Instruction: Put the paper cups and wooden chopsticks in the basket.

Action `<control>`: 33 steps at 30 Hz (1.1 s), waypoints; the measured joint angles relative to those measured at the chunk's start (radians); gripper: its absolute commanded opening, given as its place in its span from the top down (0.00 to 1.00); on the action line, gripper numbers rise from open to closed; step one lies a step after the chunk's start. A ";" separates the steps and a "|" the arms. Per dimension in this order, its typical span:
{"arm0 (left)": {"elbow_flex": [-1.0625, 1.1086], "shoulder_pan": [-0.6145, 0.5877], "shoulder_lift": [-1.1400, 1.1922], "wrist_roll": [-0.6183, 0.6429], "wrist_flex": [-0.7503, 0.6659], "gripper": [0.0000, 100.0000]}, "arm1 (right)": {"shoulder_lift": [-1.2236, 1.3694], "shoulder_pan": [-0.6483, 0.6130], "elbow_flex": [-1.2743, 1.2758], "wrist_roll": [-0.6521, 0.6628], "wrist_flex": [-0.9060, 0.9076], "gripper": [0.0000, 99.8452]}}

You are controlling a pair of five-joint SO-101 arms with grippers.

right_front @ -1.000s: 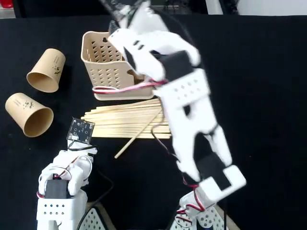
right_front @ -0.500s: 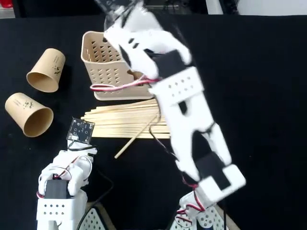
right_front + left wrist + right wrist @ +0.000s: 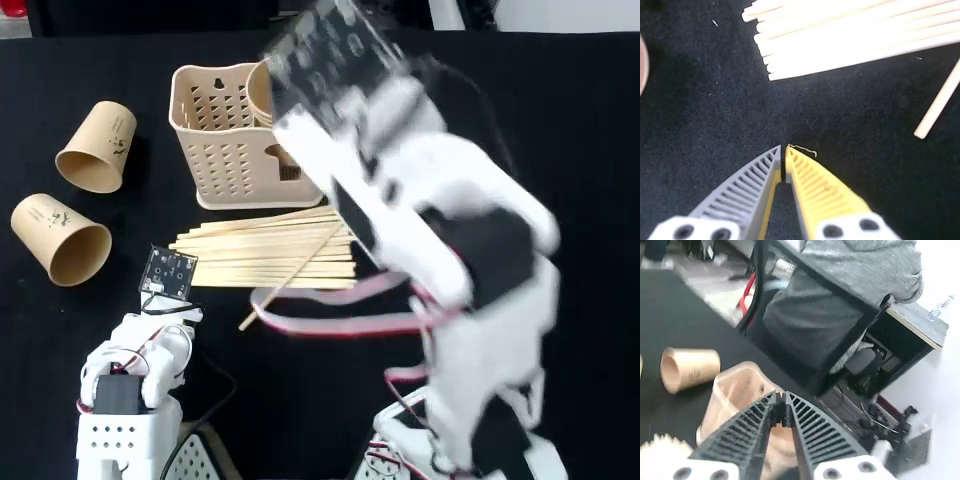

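A beige slotted basket (image 3: pixel 225 135) stands at the back of the black table, with the rim of a paper cup (image 3: pixel 260 90) showing inside it. Two more brown paper cups (image 3: pixel 97 147) (image 3: pixel 62 240) lie on their sides to its left. Wooden chopsticks (image 3: pixel 260 255) lie in a flat pile in front of the basket, and one stray chopstick (image 3: pixel 285 283) lies slanted across them. My right gripper (image 3: pixel 780 397) is shut and empty, raised above the basket (image 3: pixel 740 385). My left gripper (image 3: pixel 784 150) is shut, low over the cloth, a little short of the chopsticks (image 3: pixel 850 40).
The raised right arm (image 3: pixel 430 230) hides the table's middle right in the high view. The left arm (image 3: pixel 135 370) sits folded at the front left. A lying cup (image 3: pixel 690 369) shows beside the basket in the right wrist view. A person sits behind the far table edge.
The right arm has swung up and to the right from over the basket, uncovering the cup inside it. The left arm, the cups on the table and the chopsticks have not moved.
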 measured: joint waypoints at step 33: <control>-0.523 -0.457 0.250 0.166 -0.236 0.77 | -0.861 0.669 1.830 0.123 -0.399 0.99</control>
